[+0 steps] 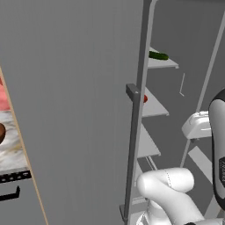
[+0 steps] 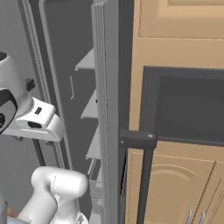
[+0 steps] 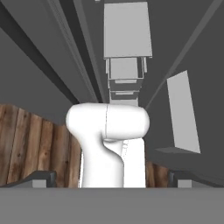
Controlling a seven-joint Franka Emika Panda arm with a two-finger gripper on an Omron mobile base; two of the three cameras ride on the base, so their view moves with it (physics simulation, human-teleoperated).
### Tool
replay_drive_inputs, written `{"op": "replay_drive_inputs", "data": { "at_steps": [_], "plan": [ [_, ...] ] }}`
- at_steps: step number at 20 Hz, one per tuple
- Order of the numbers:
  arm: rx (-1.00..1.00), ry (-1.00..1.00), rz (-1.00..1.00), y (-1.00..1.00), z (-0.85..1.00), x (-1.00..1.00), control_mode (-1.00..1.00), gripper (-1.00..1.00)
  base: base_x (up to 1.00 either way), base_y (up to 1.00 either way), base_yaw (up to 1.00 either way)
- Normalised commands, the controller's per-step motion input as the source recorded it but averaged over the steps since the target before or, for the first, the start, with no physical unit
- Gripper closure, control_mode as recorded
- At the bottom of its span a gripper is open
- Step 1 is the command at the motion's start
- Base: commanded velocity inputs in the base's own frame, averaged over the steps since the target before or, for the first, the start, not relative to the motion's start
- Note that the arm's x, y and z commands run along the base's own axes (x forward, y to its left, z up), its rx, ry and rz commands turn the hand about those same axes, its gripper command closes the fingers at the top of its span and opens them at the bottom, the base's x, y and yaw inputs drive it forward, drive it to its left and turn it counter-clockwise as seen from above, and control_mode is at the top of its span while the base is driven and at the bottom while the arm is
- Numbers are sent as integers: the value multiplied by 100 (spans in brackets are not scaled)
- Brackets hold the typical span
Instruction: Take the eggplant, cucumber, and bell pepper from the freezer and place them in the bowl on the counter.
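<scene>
Flat even rendered light, no glare; soft low-resolution edges; faint shading, no cast shadows.

- freezer (image 1: 79, 88) door: flat matt grey, smooth
- shelves (image 1: 154, 105) behind it: pale grey, possibly plastic
- cabinets (image 2: 175, 183) beside freezer: tan wood
- floor (image 3: 30, 144) below: rough brown planks

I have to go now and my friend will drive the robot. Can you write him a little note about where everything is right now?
Pincer: open, holding nothing, pointing down at the floor.
Freezer door is open. Cucumber lies on an upper shelf; something red, likely the bell pepper, peeks out on the shelf below. Eggplant not spotted.
Bowl waits on the counter, far left.
Done: door opened. Left: carry all three vegetables to the bowl.
</scene>
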Motion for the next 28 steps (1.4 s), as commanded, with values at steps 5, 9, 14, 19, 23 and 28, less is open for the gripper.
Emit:
{"op": "replay_drive_inputs", "data": {
  "at_steps": [5,9,14,19,23,28],
  "plan": [
    [0,0,0,0,0,0,100,-100,0,0,0],
    [0,0,0,0,0,0,100,-100,7,0,1],
    [1,-6,4,-15,2,0,-100,-100,1,-3,2],
    [1,-14,1,-5,13,16,-100,-100,0,0,0],
    [0,-18,0,-1,17,25,-100,-100,0,0,0],
    [0,-14,0,0,19,28,-100,-100,0,0,0]
  ]
}}
